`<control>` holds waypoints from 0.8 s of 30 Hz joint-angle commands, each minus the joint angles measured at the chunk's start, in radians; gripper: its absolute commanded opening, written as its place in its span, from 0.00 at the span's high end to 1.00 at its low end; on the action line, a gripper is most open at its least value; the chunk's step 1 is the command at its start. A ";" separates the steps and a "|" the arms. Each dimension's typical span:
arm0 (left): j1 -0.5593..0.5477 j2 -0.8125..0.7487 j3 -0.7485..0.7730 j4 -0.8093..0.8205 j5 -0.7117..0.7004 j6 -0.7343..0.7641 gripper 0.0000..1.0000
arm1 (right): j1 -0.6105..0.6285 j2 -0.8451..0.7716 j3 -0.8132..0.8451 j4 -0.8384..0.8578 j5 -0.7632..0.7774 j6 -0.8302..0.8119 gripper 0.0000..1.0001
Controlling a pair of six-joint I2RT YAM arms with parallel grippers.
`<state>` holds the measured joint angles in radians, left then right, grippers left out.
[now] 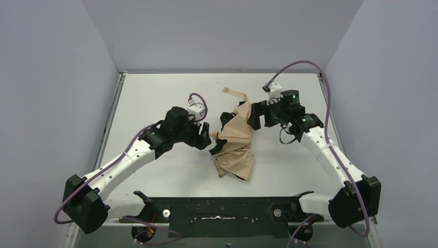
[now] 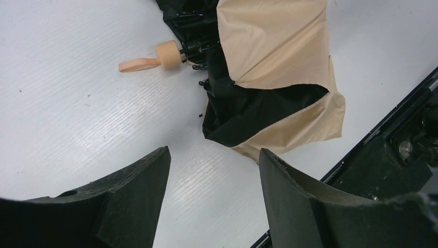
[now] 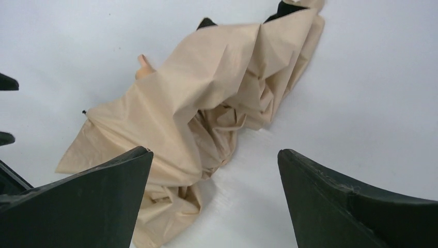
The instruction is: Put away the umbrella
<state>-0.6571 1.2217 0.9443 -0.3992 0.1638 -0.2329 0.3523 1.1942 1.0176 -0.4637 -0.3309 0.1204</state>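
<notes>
Top external: the umbrella [image 1: 235, 144] sprawls mid-frame — left end effector [image 1: 206, 136] and right end effector [image 1: 258, 114] both open, empty — I'd gather fabric snugly first.

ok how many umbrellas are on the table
1. The tan folding umbrella lies loosely collapsed mid-table, between the left gripper and the right gripper, its small handle toward the left arm. No second one shows.
</notes>
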 commanded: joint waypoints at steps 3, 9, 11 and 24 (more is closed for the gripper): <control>0.008 -0.087 -0.006 -0.064 0.036 -0.005 0.39 | -0.103 0.217 0.193 -0.140 -0.328 -0.255 0.00; 0.011 -0.103 0.008 -0.124 0.046 0.020 0.38 | -0.091 0.375 0.255 -0.169 -0.474 -0.331 0.00; 0.011 -0.100 0.019 -0.147 0.046 0.038 0.38 | -0.074 0.425 0.269 -0.180 -0.513 -0.352 0.00; 0.014 -0.072 0.062 -0.232 0.035 0.111 0.38 | 0.048 0.611 0.268 -0.183 -0.376 -0.504 0.03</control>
<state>-0.6510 1.1469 0.9463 -0.6106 0.1875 -0.1665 0.3763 1.7985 1.2736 -0.6701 -0.7422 -0.2947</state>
